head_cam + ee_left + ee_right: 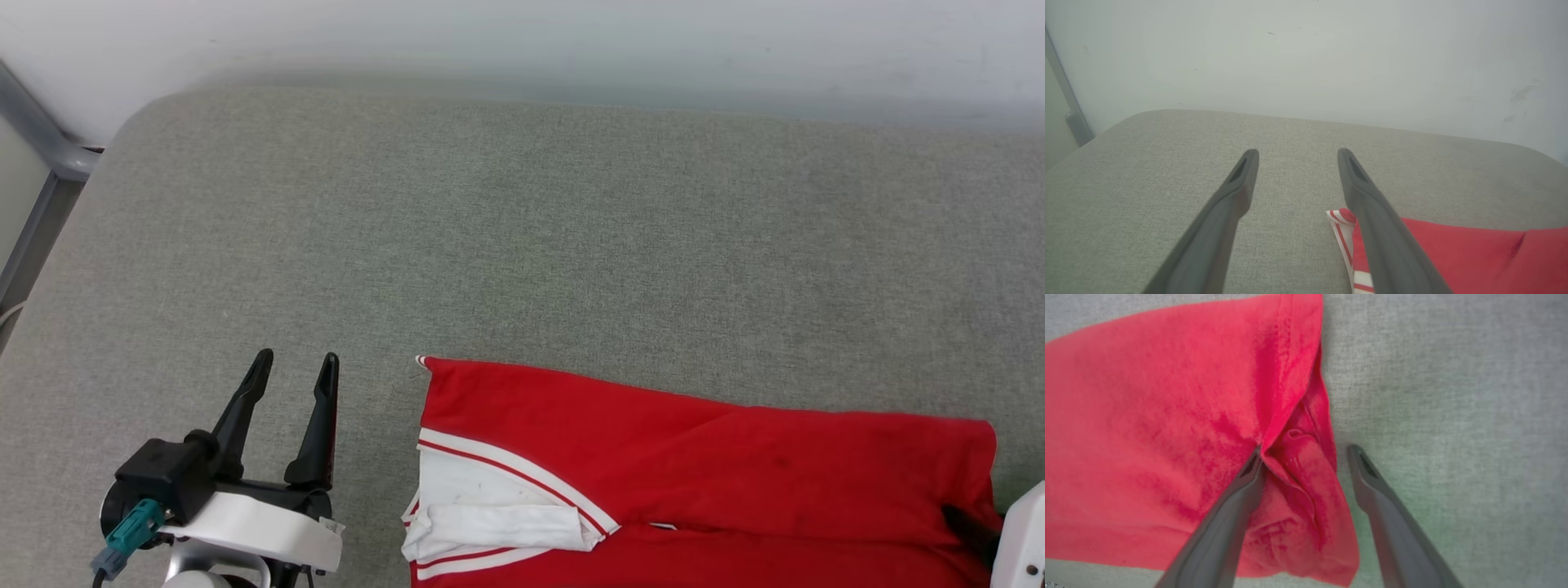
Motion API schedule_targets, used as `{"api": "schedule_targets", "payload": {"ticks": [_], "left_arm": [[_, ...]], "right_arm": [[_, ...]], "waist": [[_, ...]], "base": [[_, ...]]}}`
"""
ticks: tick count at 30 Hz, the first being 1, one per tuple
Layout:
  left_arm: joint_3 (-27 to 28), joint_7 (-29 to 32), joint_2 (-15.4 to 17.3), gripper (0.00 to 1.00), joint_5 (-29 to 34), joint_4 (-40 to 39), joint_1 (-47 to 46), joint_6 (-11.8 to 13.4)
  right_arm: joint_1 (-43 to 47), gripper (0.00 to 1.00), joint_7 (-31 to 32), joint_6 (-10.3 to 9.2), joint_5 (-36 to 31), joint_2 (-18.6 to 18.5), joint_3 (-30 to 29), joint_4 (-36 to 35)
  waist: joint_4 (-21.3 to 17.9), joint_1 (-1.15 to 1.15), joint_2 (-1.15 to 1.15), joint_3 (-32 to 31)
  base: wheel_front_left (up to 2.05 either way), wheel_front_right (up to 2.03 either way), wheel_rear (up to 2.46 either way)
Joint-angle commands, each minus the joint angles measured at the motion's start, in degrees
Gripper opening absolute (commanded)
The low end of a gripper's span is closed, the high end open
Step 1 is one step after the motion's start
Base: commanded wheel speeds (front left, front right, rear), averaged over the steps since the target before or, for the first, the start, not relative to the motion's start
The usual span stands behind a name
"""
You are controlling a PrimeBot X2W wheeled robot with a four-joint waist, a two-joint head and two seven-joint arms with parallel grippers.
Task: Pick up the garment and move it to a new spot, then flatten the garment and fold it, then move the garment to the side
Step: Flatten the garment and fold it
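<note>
Garment point(694, 457) lies on the grey fabric-topped bench point(522, 245), at the near edge of the head view, centre to right. It is folded into a long red band running left to right. No print is visible on the side facing up.

A white sleeve point(490, 506) with red-white striped trim lies folded over the garment's left end. The far-left corner of the garment shows a bit of striped trim.

Left pincer point(295, 359): released and holding nothing. It sits over bare bench just left of the garment and does not touch it. In the left wrist view the same pincer point(1298, 153) points toward the pale wall point(1306, 61), and the garment point(1453, 253) corner lies beside its right finger.

Right pincer point(1306, 451): released, jaws wide, at the right end of the garment point(1147, 416). One finger point(1241, 498) meets a raised fold at the cloth's edge. The other finger is over bare bench. A bunched edge of the garment lies between the two, not pinched.

A grey metal frame point(41, 139) stands at the bench's far-left corner.
</note>
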Motion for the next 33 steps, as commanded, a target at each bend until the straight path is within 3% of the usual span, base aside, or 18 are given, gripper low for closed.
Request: {"api": "schedule_targets", "payload": {"ticks": [1,8,9,10,11,12,22,33], "left_arm": [[0.18,-0.24,-0.33,1.00,0.32,0.16,-0.50,-0.32],[1.54,-0.24,-1.56,1.00,1.22,1.65,0.29,-1.73],[1.70,-0.24,-1.74,1.00,1.35,1.81,0.46,-1.95],[1.83,-0.24,-1.90,1.00,1.51,1.92,0.59,-2.15],[1.91,-0.24,-2.04,1.00,1.64,2.07,0.65,-2.25],[1.98,-0.24,-2.15,1.00,1.73,2.18,0.74,-2.37],[3.33,-0.24,-3.10,1.00,2.47,2.66,1.96,-3.39],[3.60,-0.19,-3.53,1.00,3.03,2.77,3.23,-3.71]], "right_arm": [[0.04,1.00,0.06,0.18,0.97,1.66,2.33,1.61],[0.08,1.00,-2.48,0.43,4.51,1.26,7.61,2.53],[0.10,0.93,-2.76,0.42,4.71,1.06,7.97,2.68],[0.12,0.50,-3.29,0.42,4.69,0.85,8.28,2.77],[0.07,0.29,-3.74,0.42,4.49,0.60,8.50,2.82],[-0.03,0.00,-4.24,0.41,4.15,0.32,8.59,2.93],[-1.34,0.00,-9.87,0.03,1.76,-2.31,5.31,5.20],[-2.78,0.00,-15.07,0.04,-5.50,-3.88,-4.26,10.42]], "waist": [[0.07,0.00,0.00,-0.03],[-0.13,0.00,0.00,-1.09],[-0.21,0.00,0.00,-1.28],[-0.29,0.00,0.00,-1.44],[-0.35,0.00,0.00,-1.59],[-0.43,0.00,0.00,-1.75],[-1.47,0.00,0.00,-3.20],[-2.76,0.00,0.00,-5.40]], "base": [[0.00,0.00,0.00],[0.00,0.00,0.00],[0.00,0.00,0.00],[0.00,0.00,0.00],[0.00,0.00,0.00],[0.00,0.00,0.00],[0.00,0.00,0.00],[0.00,0.00,0.00]]}}
